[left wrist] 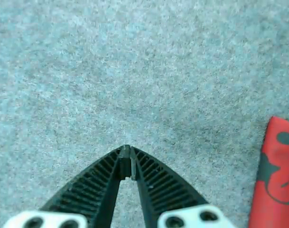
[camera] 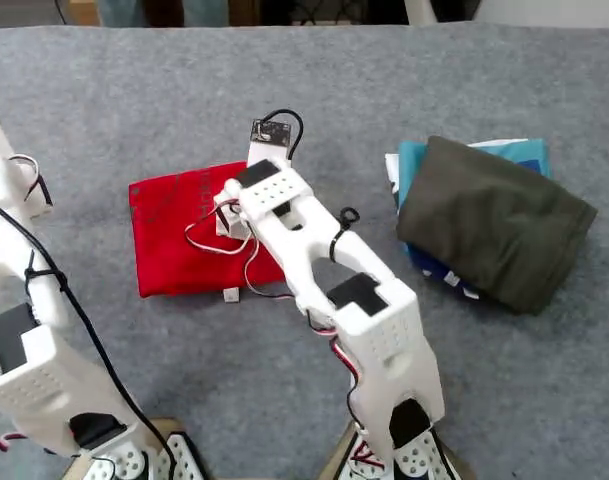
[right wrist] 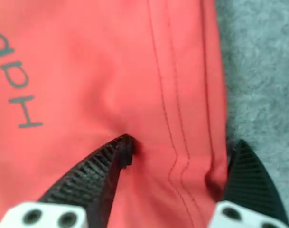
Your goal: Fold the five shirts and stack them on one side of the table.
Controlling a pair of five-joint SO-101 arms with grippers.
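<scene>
Up close, we see the right claw [right wrist: 182,145] spread wide, straddling the seamed edge of the red shirt [right wrist: 87,71]. The left claw [left wrist: 126,154] is pinched together over grey table [left wrist: 135,71]. From above, the folded stack [camera: 494,220] lies well apart.

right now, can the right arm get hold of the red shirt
Probably yes: the right gripper is open and sits right on the red shirt, one finger on the cloth, the other at its stitched edge, nothing between.
</scene>
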